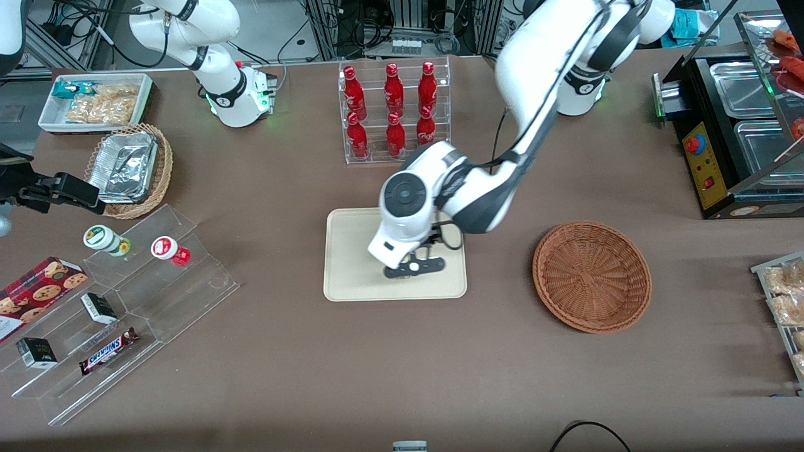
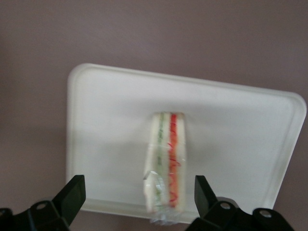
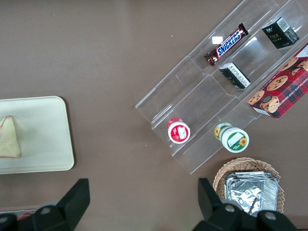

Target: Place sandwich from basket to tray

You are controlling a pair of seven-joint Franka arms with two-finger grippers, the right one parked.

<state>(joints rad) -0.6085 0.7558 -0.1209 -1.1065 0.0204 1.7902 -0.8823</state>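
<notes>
The sandwich [image 2: 166,159] rests on the cream tray [image 2: 106,120], its red and green filling layers facing the wrist camera and its clear wrap bunched at one end. My left gripper [image 2: 138,195] hangs above it, open, with one black finger on each side and a gap to both. From the front, the gripper [image 1: 414,267] is over the tray [image 1: 352,263] and the arm hides the sandwich. The right wrist view shows the sandwich [image 3: 8,137] on the tray [image 3: 48,144]. The reddish-brown basket [image 1: 590,276] sits empty beside the tray, toward the working arm's end.
A clear rack of red bottles [image 1: 396,113] stands farther from the front camera than the tray. A tiered acrylic stand with snacks [image 1: 125,301], a tan basket of foil trays [image 1: 129,169] and a white bin [image 1: 94,103] lie toward the parked arm's end. A black appliance [image 1: 735,125] lies toward the working arm's.
</notes>
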